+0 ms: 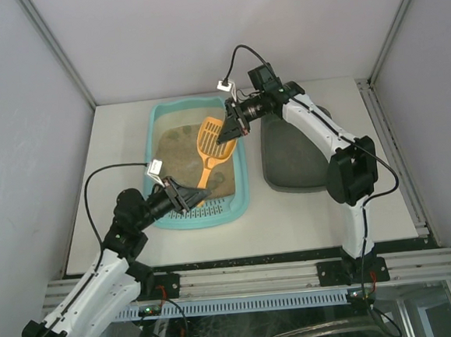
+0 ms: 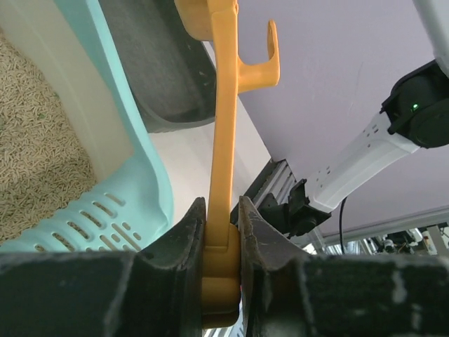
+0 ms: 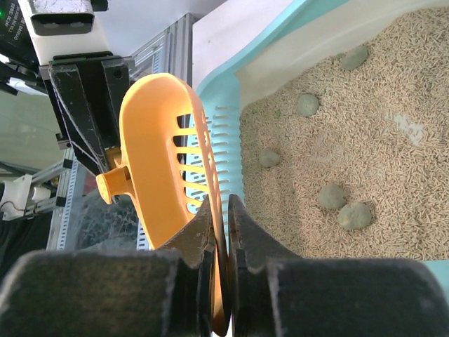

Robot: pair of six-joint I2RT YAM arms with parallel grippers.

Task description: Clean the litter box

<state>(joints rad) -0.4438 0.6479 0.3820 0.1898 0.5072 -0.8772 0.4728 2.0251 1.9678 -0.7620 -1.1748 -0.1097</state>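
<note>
On the left half of the tabletop, the litter box [image 1: 222, 210] lies lengthwise, its slotted grate end toward the near edge and its other end close to the far edge. A dark grey tray [image 1: 287, 160] sits just beside it on the right, partly under my right arm. Over the right half of the box I have the orange scoop [image 1: 209, 153] held between both arms, slotted head toward the far edge and handle running back toward the near edge. The left gripper [image 1: 190, 198] has its fingers clamped on the end of the handle; from the left wrist view the two pads press flat against either side of it, with a small hook sticking off the handle farther up. The right gripper [image 1: 230, 133] has its fingers pinched on the rim of the scoop's head, which stands on edge in the right wrist view. Tan litter [image 3: 393, 140] fills the box, and several rounded grey-green clumps [image 3: 354, 215] lie scattered on it. The scoop does not touch the litter.
</note>
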